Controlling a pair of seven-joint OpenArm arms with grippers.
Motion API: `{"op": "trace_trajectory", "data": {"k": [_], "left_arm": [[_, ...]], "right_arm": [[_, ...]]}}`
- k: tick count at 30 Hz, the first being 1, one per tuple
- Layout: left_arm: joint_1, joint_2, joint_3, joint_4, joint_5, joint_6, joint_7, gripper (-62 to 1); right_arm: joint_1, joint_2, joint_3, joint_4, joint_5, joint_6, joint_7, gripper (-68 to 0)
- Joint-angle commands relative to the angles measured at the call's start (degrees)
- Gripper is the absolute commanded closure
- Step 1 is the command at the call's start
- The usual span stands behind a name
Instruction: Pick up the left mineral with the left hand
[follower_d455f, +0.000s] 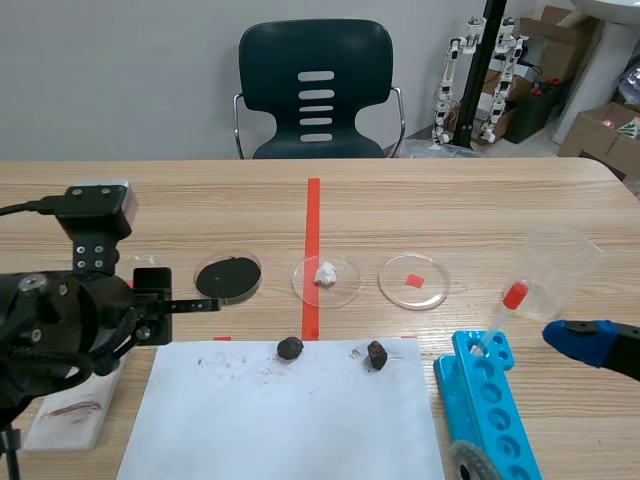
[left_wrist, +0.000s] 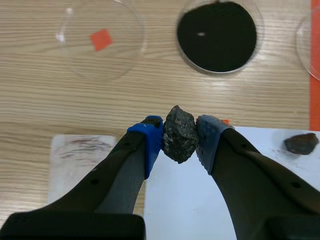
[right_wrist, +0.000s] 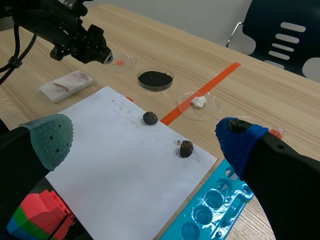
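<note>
Left gripper (left_wrist: 179, 138) has both blue pads pinched on the rock (left_wrist: 178, 131), one on each flank, so it looks secure. It hangs above the bench (left_wrist: 150, 95), over the edge of the paper (left_wrist: 180, 200). The rock is dark grey, lumpy and angular, with pale specks. Right gripper (right_wrist: 144, 140) is wide open, holding nothing.

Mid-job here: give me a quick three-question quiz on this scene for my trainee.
1. True or false: the left end effector is shut on a dark rock.
2. What lies in the dish on the red tape line? A) white lump B) black powder C) a rock
3. Fill in: the right end effector is ____ (open or shut).
Key: 1 true; 2 A; 3 open.
</note>
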Motion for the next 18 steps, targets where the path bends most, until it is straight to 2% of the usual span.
{"op": "trace_trajectory", "data": {"k": [1, 8, 13, 18], "left_arm": [[1.6, -0.8, -1.3, 1.6, 0.1, -1.6, -2.8, -9.0], [11.9, -3.3, -5.5, 8.8, 0.2, -13.9, -17.2, -9.0], [20.0, -6.8, -7.3, 15.0, 0.7, -22.9, -26.4, -9.0], [28.1, -9.7, -8.3, 19.0, 4.0, -30.8, -35.6, -9.0]], "right_arm": [[0.5, 0.0, 0.2, 1.2, 0.2, 0.0, 0.9, -59.1], [0.5, 0.0, 0.2, 1.2, 0.2, 0.0, 0.9, -59.1], [0.5, 0.0, 0.2, 1.2, 0.2, 0.0, 0.9, -59.1], [0.5, 0.0, 0.2, 1.2, 0.2, 0.0, 0.9, -59.1]]}}
